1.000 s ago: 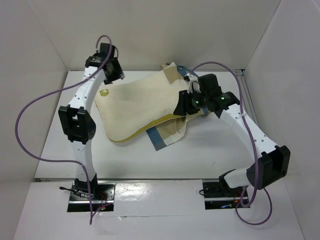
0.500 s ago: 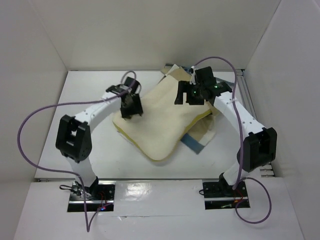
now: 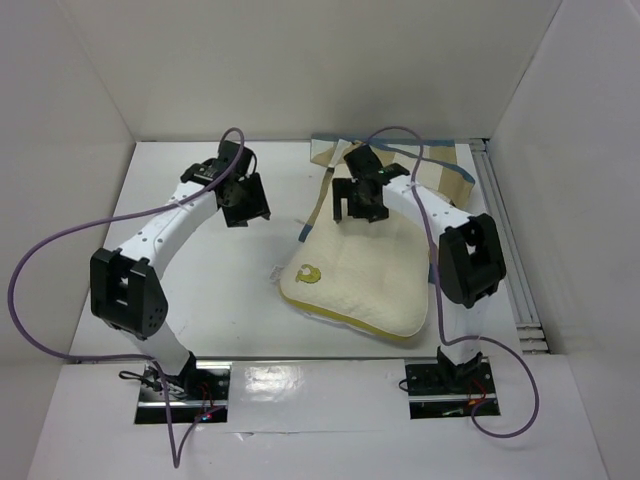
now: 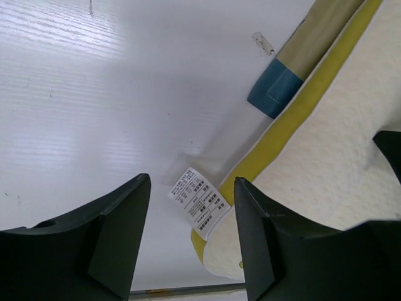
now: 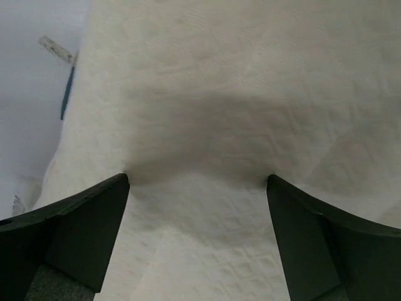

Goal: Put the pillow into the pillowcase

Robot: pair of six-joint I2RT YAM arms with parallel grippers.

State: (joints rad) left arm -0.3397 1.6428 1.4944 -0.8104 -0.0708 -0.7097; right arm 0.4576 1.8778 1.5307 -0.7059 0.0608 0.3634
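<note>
Left hand [image 4: 191,182] open, empty; right hand [image 5: 197,179] spread wide, seemingly touching pillow [image 5: 207,88]

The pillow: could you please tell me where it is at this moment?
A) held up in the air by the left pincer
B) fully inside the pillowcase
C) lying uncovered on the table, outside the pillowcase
C: the pillow lies uncovered on the table, with the pillowcase bunched behind it.
</note>
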